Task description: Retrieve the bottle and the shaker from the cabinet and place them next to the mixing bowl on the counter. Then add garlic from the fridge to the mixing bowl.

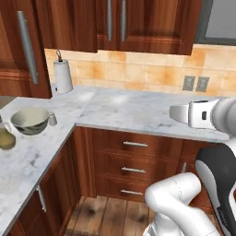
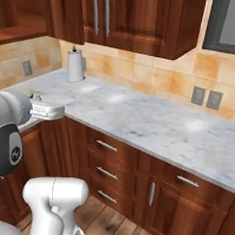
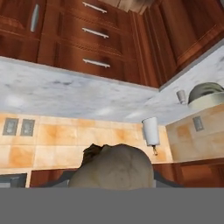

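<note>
Garlic (image 3: 114, 164): a pale beige, lumpy bulb low in the hand view, between the two dark tips. I take it for the garlic, though its outline is rough.
Gripper (image 3: 114, 178): pinching the garlic, with a finger on either side. The bulb hides most of the contact, so I cannot tell how deep the hold is.
Arm: the hand points sideways over the long run of the tabletop (image 1: 129, 113), and the hand view is turned upside down.
Mixing bowl (image 1: 30, 120): on the left wing of the tabletop, well apart from the hand.
Bottle (image 1: 5, 137): just beside the bowl on its left, at the picture's edge.
Shaker (image 1: 52, 119): just beside the bowl on its right, on the side the hand would likely come from.
Stage: bottle and shaker look placed. As I judge it, what is left is carrying the garlic over and dropping it in.
Risk, slip: a round bulb held by two narrow tips could roll out during a wide swing and fall to the floor or the tabletop.
Risk, knock: a low approach could tip the shaker or nudge the bowl into the bottle.
Risk, miss: letting go before the hand is over the bowl's rim would leave the garlic beside it, and from high up it might bounce out.
Paper towel roll (image 1: 62, 76): stands at the back corner and is an obstacle only if the arm swings wide.
</note>
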### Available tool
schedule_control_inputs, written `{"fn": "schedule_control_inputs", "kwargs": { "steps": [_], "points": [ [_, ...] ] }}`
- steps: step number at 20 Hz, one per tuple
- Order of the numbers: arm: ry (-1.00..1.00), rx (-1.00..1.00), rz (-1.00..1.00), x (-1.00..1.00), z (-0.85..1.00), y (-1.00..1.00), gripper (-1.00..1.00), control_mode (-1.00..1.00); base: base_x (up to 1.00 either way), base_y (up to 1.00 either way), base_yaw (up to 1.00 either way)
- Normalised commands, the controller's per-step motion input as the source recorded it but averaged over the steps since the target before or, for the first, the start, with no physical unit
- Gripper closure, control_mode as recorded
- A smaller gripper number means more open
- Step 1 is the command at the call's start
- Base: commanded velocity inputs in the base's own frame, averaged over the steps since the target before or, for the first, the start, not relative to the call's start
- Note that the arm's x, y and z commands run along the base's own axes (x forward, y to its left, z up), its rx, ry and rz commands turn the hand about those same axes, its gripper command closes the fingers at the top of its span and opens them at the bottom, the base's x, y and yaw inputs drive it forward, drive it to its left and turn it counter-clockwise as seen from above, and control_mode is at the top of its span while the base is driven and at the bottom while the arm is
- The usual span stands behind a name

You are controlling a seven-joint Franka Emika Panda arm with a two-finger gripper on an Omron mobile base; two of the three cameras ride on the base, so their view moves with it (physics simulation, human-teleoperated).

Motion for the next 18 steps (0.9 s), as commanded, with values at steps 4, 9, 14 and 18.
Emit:
{"fn": "schedule_control_inputs", "kwargs": {
  "steps": [4,9,14,18],
  "points": [
    [0.0,0.0,0.0,0.0,0.0,0.0,1.0,1.0,0.47,0.05,0.26],
    [0.0,0.0,0.0,0.0,0.0,0.0,1.0,1.0,0.47,0.11,0.26],
    [0.0,0.0,0.0,0.0,0.0,0.0,1.0,1.0,0.54,0.18,0.26],
    [0.0,0.0,0.0,0.0,0.0,0.0,1.0,1.0,0.58,0.23,0.26]
  ]
}}
